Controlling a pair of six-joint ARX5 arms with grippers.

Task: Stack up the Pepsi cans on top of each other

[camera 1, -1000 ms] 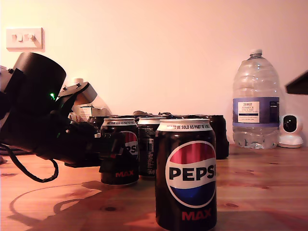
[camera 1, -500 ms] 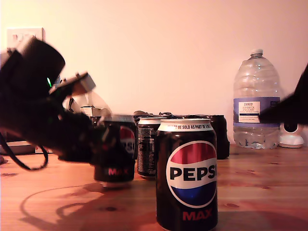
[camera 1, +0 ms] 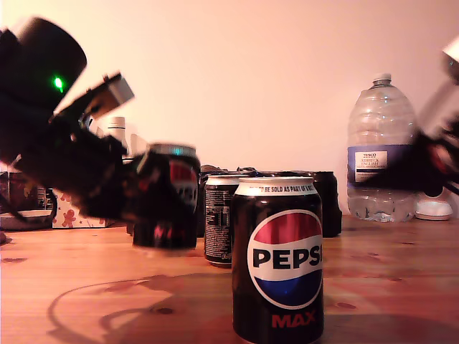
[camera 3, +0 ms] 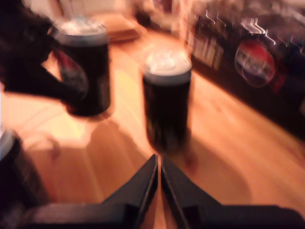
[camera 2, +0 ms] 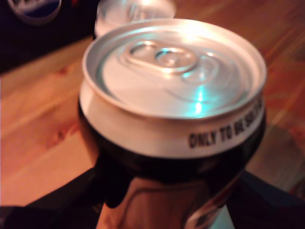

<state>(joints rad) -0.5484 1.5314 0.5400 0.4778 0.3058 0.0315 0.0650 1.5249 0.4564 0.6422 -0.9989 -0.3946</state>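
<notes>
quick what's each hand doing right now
My first hand: closed on a Pepsi can, lifted off the table.
My second hand: closed, holding nothing.

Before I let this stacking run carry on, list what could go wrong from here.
1. My first gripper holds a Pepsi Max can tilted and clear of the wooden table; its blurred motion suggests it could slip or land askew.
2. The middle can stands close beside it, so a swing might topple it.
3. My second gripper, jaws closed, points at that same can; the arms could collide.
</notes>
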